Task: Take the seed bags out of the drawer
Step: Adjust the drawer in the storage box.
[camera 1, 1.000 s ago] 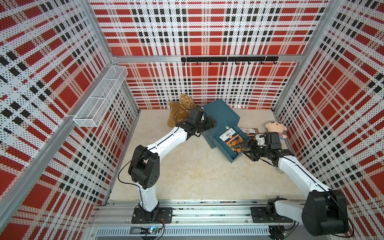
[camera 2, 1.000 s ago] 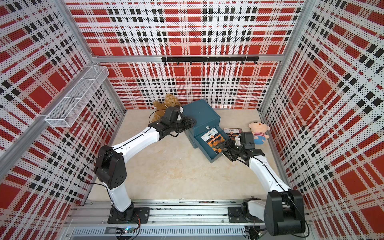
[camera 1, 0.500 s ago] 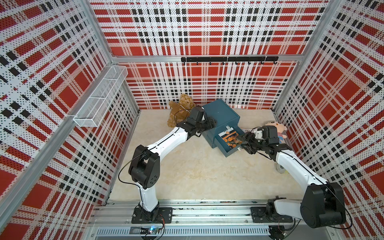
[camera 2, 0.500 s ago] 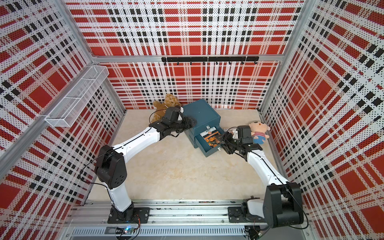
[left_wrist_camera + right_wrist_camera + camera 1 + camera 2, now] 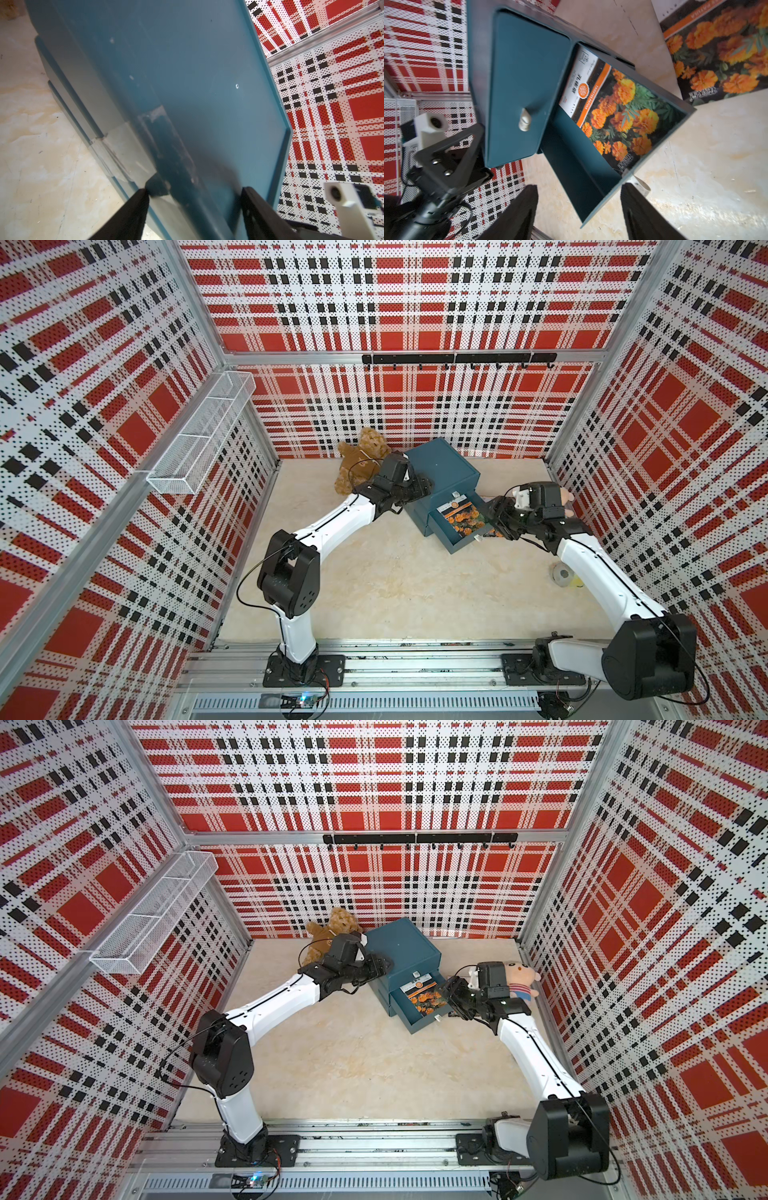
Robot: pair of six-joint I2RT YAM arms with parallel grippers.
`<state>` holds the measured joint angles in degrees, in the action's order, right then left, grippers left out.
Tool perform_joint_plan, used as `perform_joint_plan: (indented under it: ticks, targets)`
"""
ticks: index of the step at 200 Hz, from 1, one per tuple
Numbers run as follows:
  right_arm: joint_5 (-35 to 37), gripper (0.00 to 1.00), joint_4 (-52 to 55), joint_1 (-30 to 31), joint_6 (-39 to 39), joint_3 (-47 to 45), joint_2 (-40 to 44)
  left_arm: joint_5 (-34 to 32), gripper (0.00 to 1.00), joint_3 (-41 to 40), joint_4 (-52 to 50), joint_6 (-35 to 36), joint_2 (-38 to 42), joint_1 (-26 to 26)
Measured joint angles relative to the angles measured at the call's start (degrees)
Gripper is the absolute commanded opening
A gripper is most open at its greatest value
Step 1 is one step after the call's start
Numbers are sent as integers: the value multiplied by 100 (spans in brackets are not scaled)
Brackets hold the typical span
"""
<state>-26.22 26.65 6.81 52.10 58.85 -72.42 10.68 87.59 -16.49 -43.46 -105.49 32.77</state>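
Teal cabinet (image 5: 442,466) stands by the middle of the table's (image 5: 374,572) back edge, turned at an angle.

Lower drawer (image 5: 459,545) is found pulled out toward the right front. The upper one is shut.

One seed bag (image 5: 616,112), printed with orange flowers and a white label band, is seen lying flat inside the open drawer. A second seed bag (image 5: 720,54) of the same print is laid on the table just beside the drawer, toward the right edge.

Right gripper (image 5: 579,187) is held low at the drawer's front corner. Its jaws are spread wide and nothing is held.

Left gripper (image 5: 194,190) is set astride the cabinet's upper side edge. Its jaws are apart, one finger against the side and one over the top. Whether the cabinet is pinched cannot be told.

Teddy bear (image 5: 361,462) is noted at the back edge, left of the cabinet. A doll (image 5: 519,982) is seen near the right edge, behind the right wrist. A tape roll (image 5: 563,572) is seen by the right edge, nearer the front.
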Motion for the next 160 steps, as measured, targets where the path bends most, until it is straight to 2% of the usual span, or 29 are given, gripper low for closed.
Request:
perform_joint_plan:
  ticks: [7, 10, 19, 39, 75, 160]
  targets:
    - [15, 71, 13, 0, -24, 127, 0, 0, 74, 0, 0, 2, 0, 0]
    - [22, 65, 20, 0, -28, 186, -2, 0, 74, 0, 0, 2, 0, 0]
    - [142, 62, 184, 0, -337, 387, -28, 0, 74, 0, 0, 2, 0, 0]
    - [402, 60, 560, 4, -1134, 813, -179, -4, 74, 22, -13, 7, 0, 0]
    - [643, 63, 890, 31, -1969, 1215, -717, -15, 76, 160, -236, 24, 0, 0]
    - [955, 70, 1285, 472, -2846, 1886, -1482, 66, 78, 393, -737, 7, -2, 15]
